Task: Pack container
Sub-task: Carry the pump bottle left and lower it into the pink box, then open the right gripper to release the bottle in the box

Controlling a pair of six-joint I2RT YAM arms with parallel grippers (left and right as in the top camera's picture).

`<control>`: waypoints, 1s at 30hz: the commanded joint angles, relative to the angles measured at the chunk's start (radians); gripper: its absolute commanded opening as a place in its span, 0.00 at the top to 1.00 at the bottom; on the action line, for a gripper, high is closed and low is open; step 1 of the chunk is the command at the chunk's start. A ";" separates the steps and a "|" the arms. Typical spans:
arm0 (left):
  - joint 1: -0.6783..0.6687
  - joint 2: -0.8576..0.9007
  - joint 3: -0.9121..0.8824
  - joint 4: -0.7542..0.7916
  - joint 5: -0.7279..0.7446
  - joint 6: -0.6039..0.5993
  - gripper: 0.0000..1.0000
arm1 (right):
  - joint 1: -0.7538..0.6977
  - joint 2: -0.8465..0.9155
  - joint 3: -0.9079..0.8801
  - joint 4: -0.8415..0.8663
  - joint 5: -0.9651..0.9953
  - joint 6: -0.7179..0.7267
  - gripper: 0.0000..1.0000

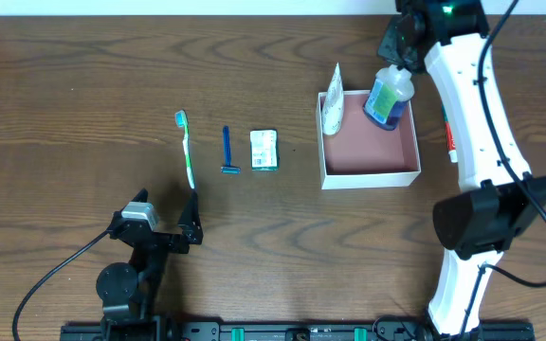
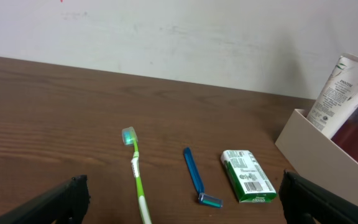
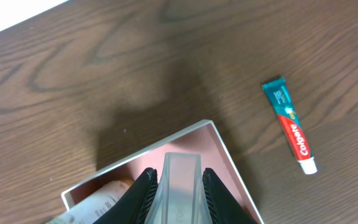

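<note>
Overhead view: the container (image 1: 368,177) sits right of centre on the table (image 1: 83,76), open side up so things can be lowered straight in. The right gripper (image 3: 178,180) is closed narrowly on the clear cap of a bottle of blue liquid (image 1: 387,99), gripping it from above, most likely so the body hangs free and can be set into the box's upper-right corner. Whether its base touches the floor yet I cannot tell. A white tube (image 1: 331,112) leans against the box's left wall, which leaves the middle free for more items. The toothbrush (image 1: 188,152), blue razor (image 1: 227,150) and green packet (image 1: 264,150) lie in a row left of centre, apart from each other and easy to pick singly. The toothpaste (image 3: 291,124) lies on the wood just right of the box. The left gripper (image 1: 166,210) rests at lower left, jaws wide and holding nothing, near the toothbrush handle.
</note>
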 commanded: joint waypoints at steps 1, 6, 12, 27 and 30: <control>0.003 -0.001 -0.018 -0.032 0.010 -0.009 0.02 | 0.012 0.024 0.024 0.003 0.037 0.066 0.81; 0.003 -0.001 -0.018 -0.032 0.010 -0.009 0.02 | 0.019 0.045 0.023 0.004 0.036 0.108 0.80; 0.003 -0.001 -0.018 -0.032 0.010 -0.009 0.02 | 0.039 0.048 0.023 0.015 0.036 0.125 0.79; 0.003 -0.001 -0.018 -0.032 0.010 -0.009 0.02 | 0.064 0.110 0.023 0.045 0.045 0.136 0.78; 0.003 -0.001 -0.018 -0.032 0.010 -0.009 0.02 | 0.064 0.110 0.023 0.055 0.045 0.136 0.78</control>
